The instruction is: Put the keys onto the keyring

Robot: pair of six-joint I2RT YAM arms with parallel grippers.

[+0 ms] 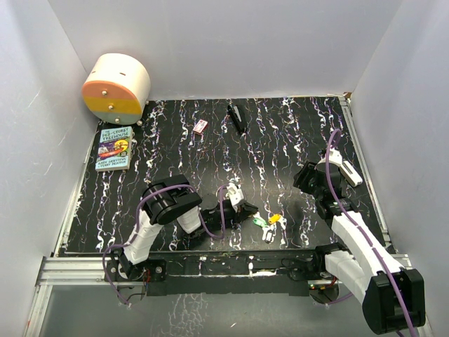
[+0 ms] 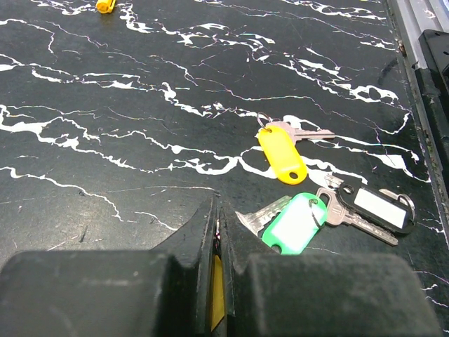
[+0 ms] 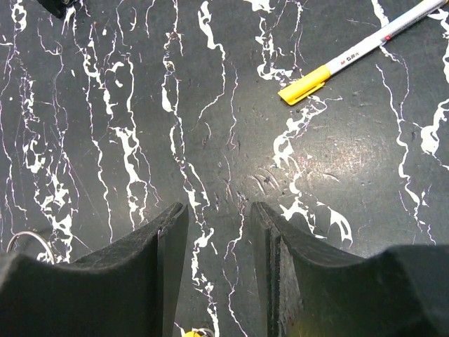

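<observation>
A robotics lab test booth: plain white walls (image 1: 231, 42) box in a black marbled desk (image 1: 280, 140), with an aluminium rail (image 1: 70, 270) along its near edge carrying two cabled robot arms (image 1: 144, 235).

only a sliver of the silver wire ring (image 3: 28, 234) shows, well apart from the pen (image 3: 365, 45), rest tucked behind the right gripper (image 3: 219, 210). pen itself runs off the top edge. overhead, the keys (image 1: 270, 223) are just coloured specks.
</observation>
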